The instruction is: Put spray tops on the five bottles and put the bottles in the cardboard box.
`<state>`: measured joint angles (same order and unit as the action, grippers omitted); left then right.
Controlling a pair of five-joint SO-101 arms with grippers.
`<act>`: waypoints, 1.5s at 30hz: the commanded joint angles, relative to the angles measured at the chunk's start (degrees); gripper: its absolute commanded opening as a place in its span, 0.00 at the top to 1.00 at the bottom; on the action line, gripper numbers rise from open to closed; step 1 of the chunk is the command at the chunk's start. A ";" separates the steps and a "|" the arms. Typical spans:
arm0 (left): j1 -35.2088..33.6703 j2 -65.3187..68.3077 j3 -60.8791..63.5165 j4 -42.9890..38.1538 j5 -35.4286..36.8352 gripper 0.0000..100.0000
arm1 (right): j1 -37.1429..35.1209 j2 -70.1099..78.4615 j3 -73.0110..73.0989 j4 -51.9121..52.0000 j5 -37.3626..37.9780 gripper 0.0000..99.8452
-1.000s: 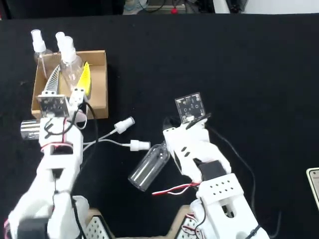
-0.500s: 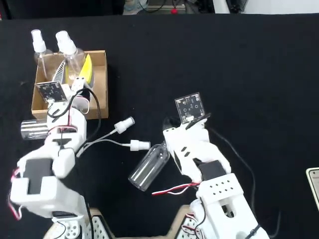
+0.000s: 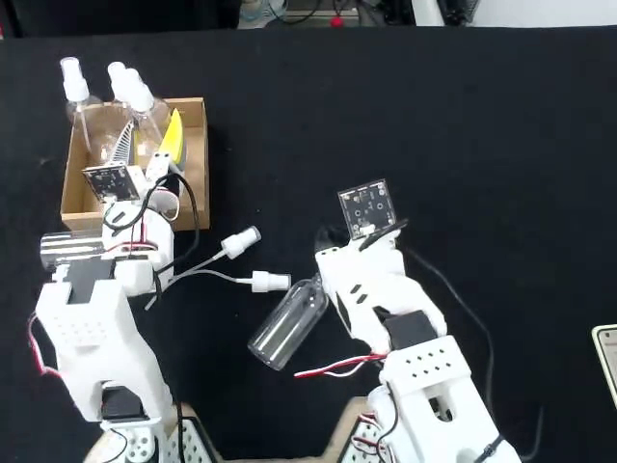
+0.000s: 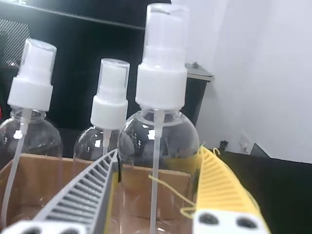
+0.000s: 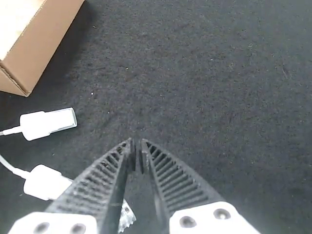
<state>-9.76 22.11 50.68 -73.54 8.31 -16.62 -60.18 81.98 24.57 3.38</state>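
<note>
The cardboard box [image 3: 196, 164] sits at the back left and holds three clear bottles with white spray tops. My left gripper [image 3: 149, 145] reaches into the box, its grey and yellow fingers shut on the nearest bottle [image 4: 158, 146], which stands upright beside the other two [image 4: 105, 136]. A topless bottle [image 3: 287, 326] lies on the black table beside my right arm. Another topless bottle [image 3: 67, 249] lies left of my left arm. Two loose spray tops [image 3: 241, 238] [image 3: 271, 282] lie between the arms. My right gripper [image 5: 136, 146] is shut on nothing, just above the table near those tops [image 5: 47, 124].
The black table [image 3: 463, 135] stretches to the right and back. A pale object [image 3: 607, 349] pokes in at the right edge. Thin dip tubes trail from the loose spray tops toward my left arm.
My left gripper has pushed farther into the box with the bottle, which now stands close to the other two. The left arm's body has shifted slightly right. The right arm has kept still.
</note>
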 commanded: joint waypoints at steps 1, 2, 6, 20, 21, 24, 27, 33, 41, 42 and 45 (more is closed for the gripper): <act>-0.04 1.49 -4.97 -1.49 0.53 0.86 | -0.79 -0.13 -0.66 -1.93 0.53 0.99; 0.31 2.11 -5.76 -1.49 0.53 0.86 | -0.79 -0.13 -0.66 -1.93 0.53 0.99; 1.19 4.40 -8.48 -1.41 0.53 0.86 | -0.79 -0.13 -0.66 -1.93 0.53 0.99; 2.95 13.98 -15.52 -1.41 -3.96 0.86 | -0.79 0.04 -0.57 -2.99 0.53 0.99; 2.95 14.51 -16.04 -1.41 -3.87 0.86 | -0.79 -0.04 -0.57 -2.99 0.53 0.99; 2.68 15.74 -17.71 -1.41 -3.87 0.86 | -0.79 -0.04 -0.57 -2.99 0.53 0.99; 2.86 16.18 -18.42 -1.41 -3.78 0.86 | -0.79 -0.04 -0.57 -2.99 0.53 0.99; 2.95 16.53 -18.51 -1.32 -3.78 0.86 | -0.79 -0.04 -0.57 -2.99 0.53 0.99; 2.95 16.18 -18.51 3.78 -3.78 0.86 | -0.79 -0.04 -0.57 -2.99 0.53 0.99; 2.95 16.18 -18.51 4.31 -3.78 0.84 | -0.79 -0.04 -0.57 -2.99 0.53 0.99; 2.95 16.18 -18.51 4.57 -3.69 0.76 | -0.79 -0.04 -0.57 -2.99 0.53 0.99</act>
<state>-7.47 38.73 33.80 -70.20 4.88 -16.62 -60.18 81.98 23.16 3.38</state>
